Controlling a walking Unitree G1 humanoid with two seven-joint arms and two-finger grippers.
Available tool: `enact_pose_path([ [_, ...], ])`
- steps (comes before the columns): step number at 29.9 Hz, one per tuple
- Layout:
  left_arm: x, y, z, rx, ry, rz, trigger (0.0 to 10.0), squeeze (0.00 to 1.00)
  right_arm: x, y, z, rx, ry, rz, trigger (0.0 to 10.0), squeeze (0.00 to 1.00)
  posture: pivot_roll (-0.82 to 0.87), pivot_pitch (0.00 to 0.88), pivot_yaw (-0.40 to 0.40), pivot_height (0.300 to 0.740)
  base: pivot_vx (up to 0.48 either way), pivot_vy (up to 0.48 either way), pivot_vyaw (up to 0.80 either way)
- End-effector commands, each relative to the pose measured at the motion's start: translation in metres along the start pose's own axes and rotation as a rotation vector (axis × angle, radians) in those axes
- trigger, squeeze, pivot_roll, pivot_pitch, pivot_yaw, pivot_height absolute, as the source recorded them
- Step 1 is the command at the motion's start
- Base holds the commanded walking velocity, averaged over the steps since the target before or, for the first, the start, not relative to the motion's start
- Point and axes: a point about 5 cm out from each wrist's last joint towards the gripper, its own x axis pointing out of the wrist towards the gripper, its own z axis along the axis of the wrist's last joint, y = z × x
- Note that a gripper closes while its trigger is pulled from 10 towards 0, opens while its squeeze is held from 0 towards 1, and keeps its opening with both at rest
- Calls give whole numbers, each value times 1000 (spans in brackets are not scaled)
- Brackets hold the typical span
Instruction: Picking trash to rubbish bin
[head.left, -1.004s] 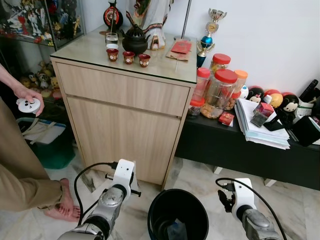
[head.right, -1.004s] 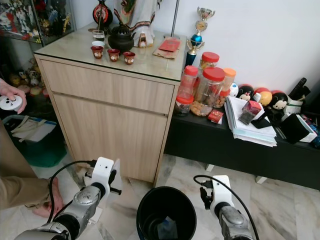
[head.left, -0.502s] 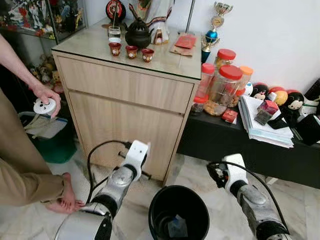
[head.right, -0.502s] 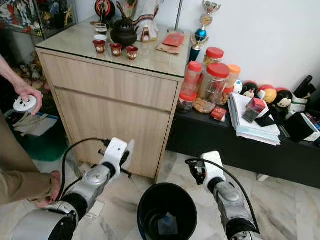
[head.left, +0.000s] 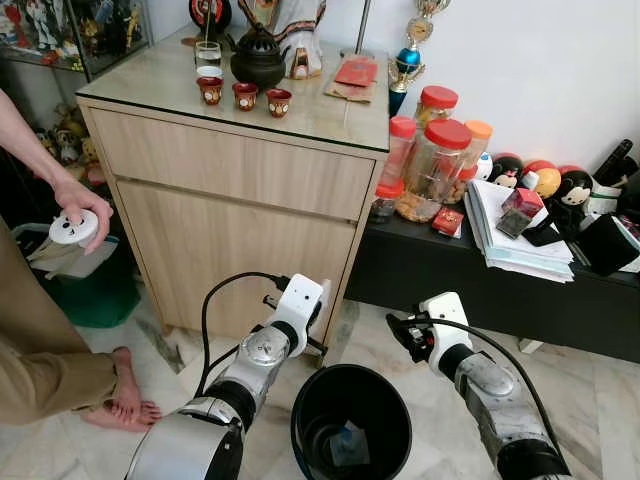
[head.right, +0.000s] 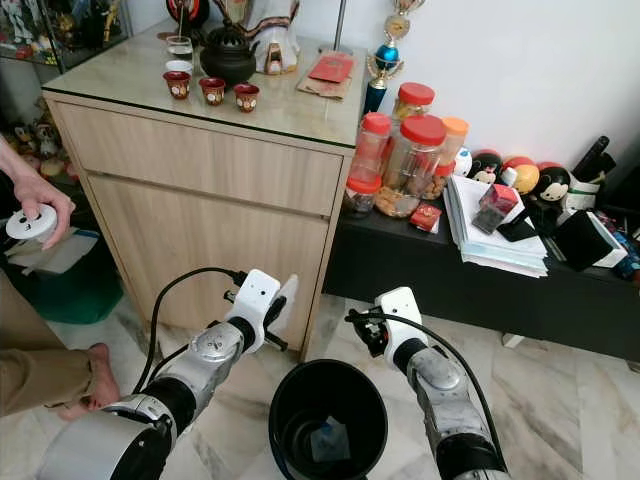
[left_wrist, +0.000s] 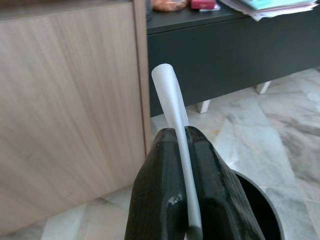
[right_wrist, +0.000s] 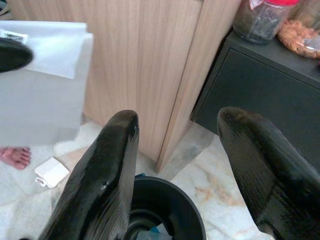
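A black rubbish bin (head.left: 349, 371) stands on the marble floor between my arms, with a scrap of trash (head.left: 348, 456) lying at its bottom. My left gripper (left_wrist: 182, 136) is shut on a thin flat white packet (left_wrist: 169, 94). It holds the packet up just left of the bin's rim (left_wrist: 261, 201), in front of the wooden cabinet. The same white packet (right_wrist: 42, 82) shows flat-on with a small label in the right wrist view. My right gripper (right_wrist: 177, 122) is open and holds nothing. It hovers above the bin's right rear edge, where the right gripper (head.left: 401, 336) points left.
A wooden cabinet (head.left: 240, 200) with tea cups stands behind the bin, beside a low black shelf (head.left: 500, 295) with jars and papers. A person on the left holds a white round device (head.left: 72, 228), with a bare foot (head.left: 126, 400) on the floor. A small white object (right_wrist: 51, 172) lies on the tiles.
Both arms have reached forward and inward toward the bin. The left gripper carried the white packet to the right. The person's hand has shifted a little, and the camera has moved.
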Motion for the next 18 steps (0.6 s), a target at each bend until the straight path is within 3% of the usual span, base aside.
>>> enact_pose_path([
  [1,3,-8,2,5,5,-39,10000,0,-5,-4,3,-15,0,-15,10000,0,-3,59,-163,740,0,0,0],
  [9,4,-13,2,-18,1,-46,10000,0,-24,-28,6,-31,9,-148,10000,0,-34,96,-174,740,0,0,0],
  [13,3,-13,1,-16,2,-43,10000,0,-25,-26,8,-23,9,-148,10000,0,-40,110,-174,740,0,0,0],
  [18,0,0,3,-47,-45,92,10000,0,-18,-7,7,5,-13,-107,10000,0,-16,126,-175,740,0,0,0],
])
